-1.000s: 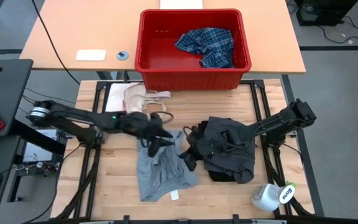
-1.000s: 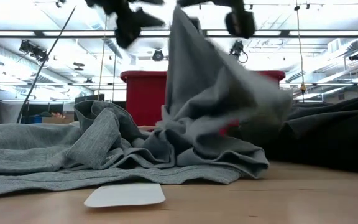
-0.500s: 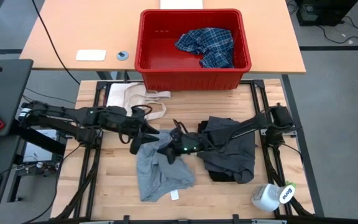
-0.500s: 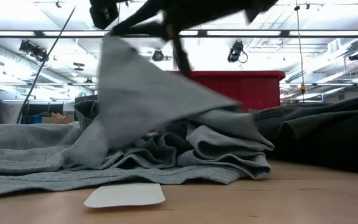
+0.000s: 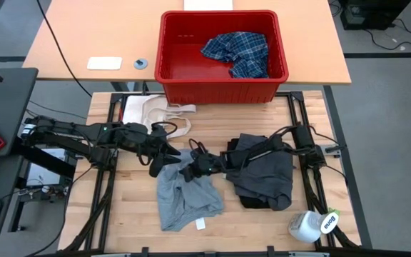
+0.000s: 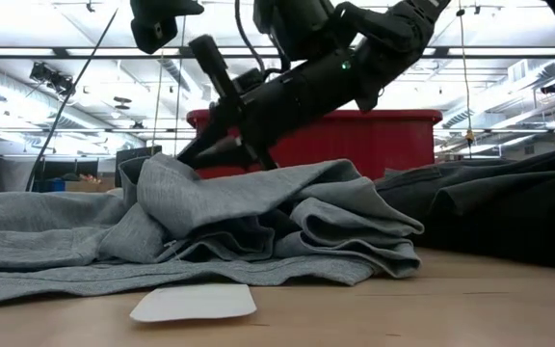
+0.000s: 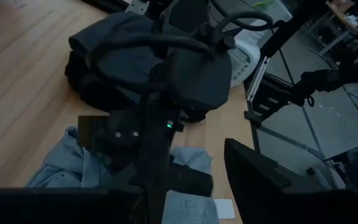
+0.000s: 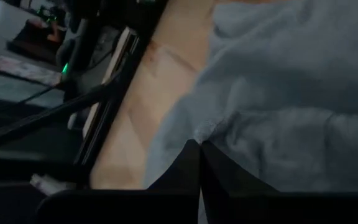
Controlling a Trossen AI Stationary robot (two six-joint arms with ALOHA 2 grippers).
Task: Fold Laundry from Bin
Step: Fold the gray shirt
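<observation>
While the light grey garment [image 5: 184, 200] lies crumpled on the tabletop [image 5: 127, 221] near the front edge, the right claw [image 5: 185, 173] pinches its far edge, fingers pressed together. Just left, the left claw [image 5: 160, 163] hovers, partly spread.

Red bin [image 5: 222, 89], blue-and-white plaid shirt [image 5: 237, 51], light grey garment [image 5: 184, 200].

Four cams, one table

Overhead looks straight down, low cam sits at tabletop level; both share the grey garment [image 5: 184, 196] and red bin [image 5: 223, 78].
</observation>
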